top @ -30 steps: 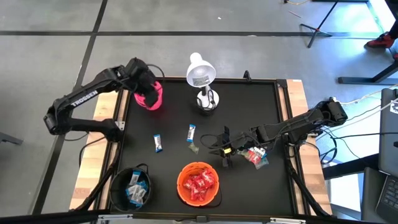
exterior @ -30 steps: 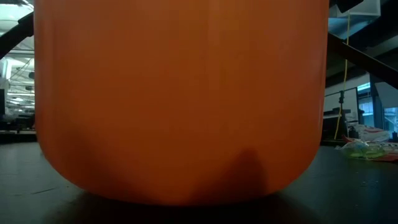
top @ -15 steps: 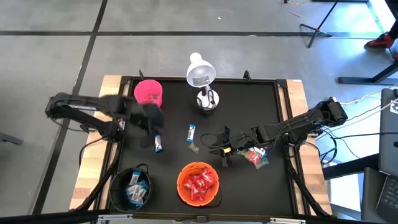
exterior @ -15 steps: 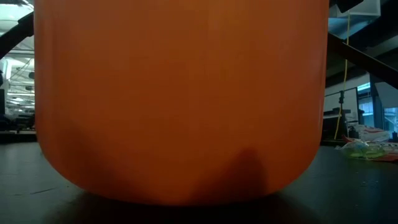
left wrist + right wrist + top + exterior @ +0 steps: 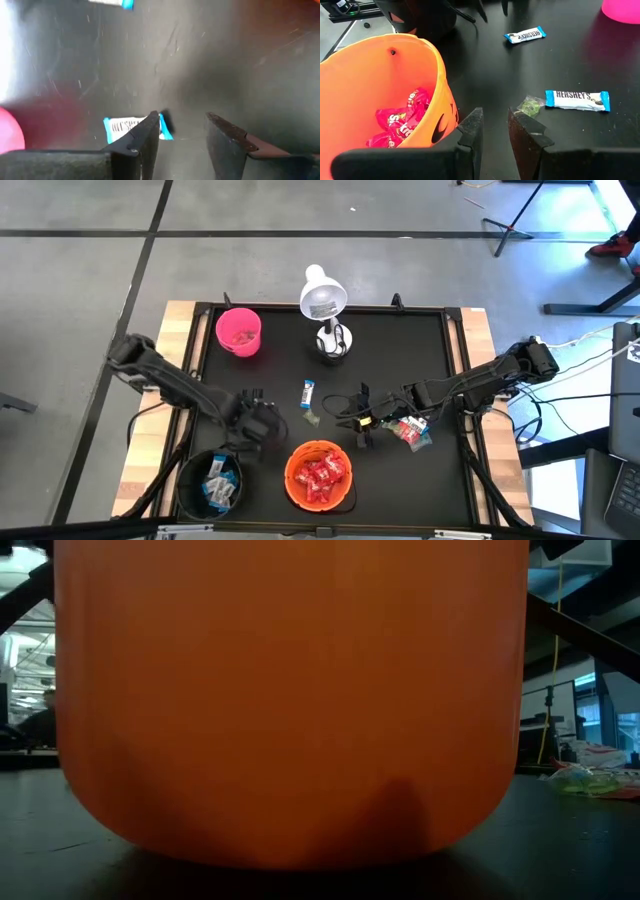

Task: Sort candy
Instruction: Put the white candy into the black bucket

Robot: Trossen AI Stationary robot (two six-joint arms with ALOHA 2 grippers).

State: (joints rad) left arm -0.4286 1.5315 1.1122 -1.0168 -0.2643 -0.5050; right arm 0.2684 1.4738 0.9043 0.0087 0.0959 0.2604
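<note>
The left tool (image 5: 258,423) hangs open over a blue-and-white candy (image 5: 131,127) at about nine o'clock on the worktop (image 5: 400,360), probably lined up to pinch it. The right tool (image 5: 362,420), slightly parted and empty, waits at four o'clock beside the orange bowl (image 5: 319,475) of red sweets, with another blue candy (image 5: 308,393) near the centre.

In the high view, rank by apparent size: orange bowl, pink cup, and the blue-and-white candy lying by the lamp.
1. Orange bowl, the largest.
2. Pink cup, clearly smaller across.
3. Blue-and-white candy, far the smallest.
The overhead camera sees all three at table level, so nearness hardly skews this.
</note>
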